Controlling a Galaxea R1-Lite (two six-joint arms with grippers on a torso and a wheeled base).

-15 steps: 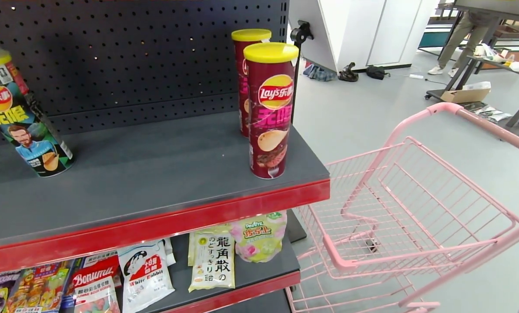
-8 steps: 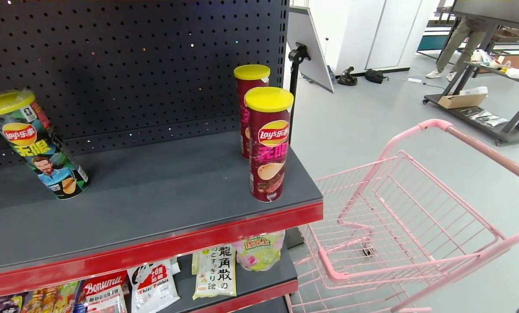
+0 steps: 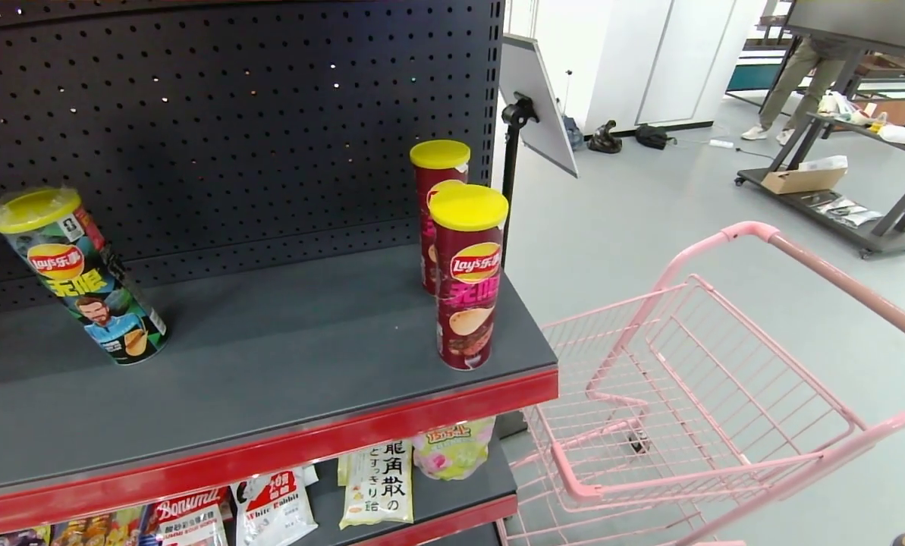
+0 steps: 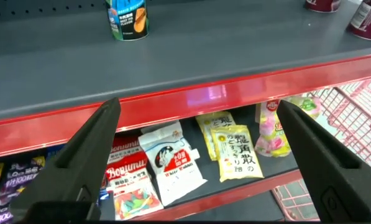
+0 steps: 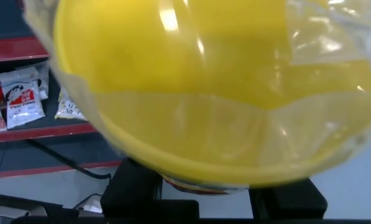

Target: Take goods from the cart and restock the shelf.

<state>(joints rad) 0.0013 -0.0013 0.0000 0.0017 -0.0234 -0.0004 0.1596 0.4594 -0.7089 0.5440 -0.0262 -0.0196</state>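
Bright even room light; glare on can (image 5: 197,93) lid; pegboard (image 3: 232,114) dim, mostly dark holes.

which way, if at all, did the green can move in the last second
No. The green can sits at the same spot before the pegboard; the front red can shifted alike, so the camera moved.

Shelf (image 3: 270,356): a grey deck with a red front lip, backed by a black pegboard (image 3: 232,129).
Front maroon can (image 3: 467,288): stood upright near the shelf's right front corner.
Rear maroon can (image 3: 425,227): upright just behind it.
Green can (image 3: 88,292): upright, far left.
Snack bags (image 3: 376,485): lay on the lower shelf (image 3: 437,489).
Cart (image 3: 755,227): pink wire, right of the shelf.
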